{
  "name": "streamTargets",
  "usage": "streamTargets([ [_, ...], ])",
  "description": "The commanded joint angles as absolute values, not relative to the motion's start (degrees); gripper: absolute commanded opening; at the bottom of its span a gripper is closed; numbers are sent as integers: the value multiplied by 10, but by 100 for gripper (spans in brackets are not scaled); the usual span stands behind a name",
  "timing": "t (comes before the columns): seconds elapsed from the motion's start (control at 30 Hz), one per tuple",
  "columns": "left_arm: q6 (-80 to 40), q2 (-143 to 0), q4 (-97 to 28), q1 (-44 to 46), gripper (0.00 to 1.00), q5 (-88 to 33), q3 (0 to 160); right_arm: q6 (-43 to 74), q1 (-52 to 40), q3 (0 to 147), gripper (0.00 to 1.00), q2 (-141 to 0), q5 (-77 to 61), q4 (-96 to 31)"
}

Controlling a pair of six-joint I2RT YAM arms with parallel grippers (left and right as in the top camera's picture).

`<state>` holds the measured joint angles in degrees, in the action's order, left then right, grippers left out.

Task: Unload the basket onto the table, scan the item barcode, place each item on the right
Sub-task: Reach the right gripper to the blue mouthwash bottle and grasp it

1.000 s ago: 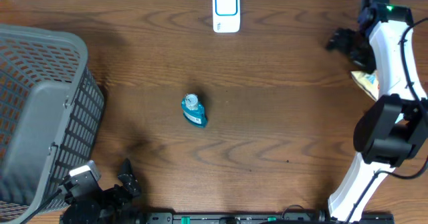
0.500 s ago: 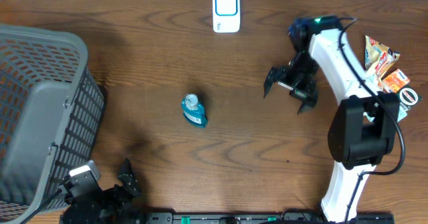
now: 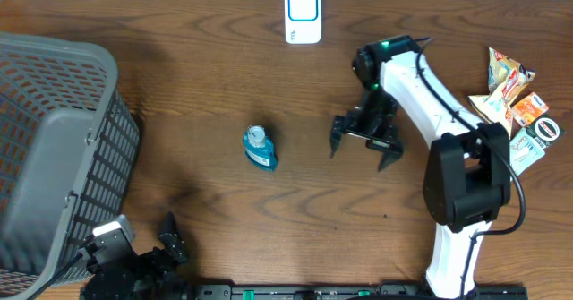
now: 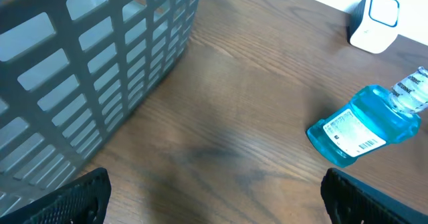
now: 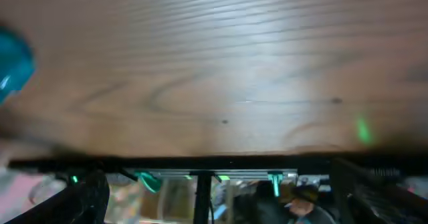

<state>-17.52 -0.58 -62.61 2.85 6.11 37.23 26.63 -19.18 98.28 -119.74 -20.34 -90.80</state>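
Observation:
The item is a small blue bottle (image 3: 259, 148) with a clear cap, standing upright in the middle of the wooden table. In the left wrist view the bottle (image 4: 364, 124) shows a white barcode label (image 4: 352, 133) on its front. A white scanner (image 3: 303, 13) stands at the table's far edge. My right gripper (image 3: 363, 148) hangs open just right of the bottle, with nothing between its fingers. The right wrist view is blurred, with the bottle (image 5: 13, 63) as a teal patch at the left edge. My left gripper (image 3: 143, 251) rests open at the near left corner.
A large grey mesh basket (image 3: 54, 148) fills the left side of the table, close to the left gripper. Several snack packets (image 3: 512, 94) lie at the right edge. The scanner (image 4: 376, 23) also shows in the left wrist view, beyond the bottle.
The right arm has swung from the far right corner to the table's middle, ending just right of the bottle. Its gripper stayed open. The left arm and the bottle have not moved.

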Motion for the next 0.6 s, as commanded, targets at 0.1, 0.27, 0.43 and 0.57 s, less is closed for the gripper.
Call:
streamTargets([
  [0.1, -166, -2, -625, 31, 99, 60, 376, 120, -286, 1027, 99, -1103, -232, -841],
  [0.27, -166, -2, -625, 31, 99, 60, 376, 127, -367, 1025, 99, -974, -106, -814],
  [0.43, -166, -2, -625, 31, 99, 60, 376, 154, -469, 926, 99, -834, 81, -720],
  [0.57, -166, -2, -625, 31, 99, 60, 376, 72, -530, 761, 99, -796, 125, -493],
])
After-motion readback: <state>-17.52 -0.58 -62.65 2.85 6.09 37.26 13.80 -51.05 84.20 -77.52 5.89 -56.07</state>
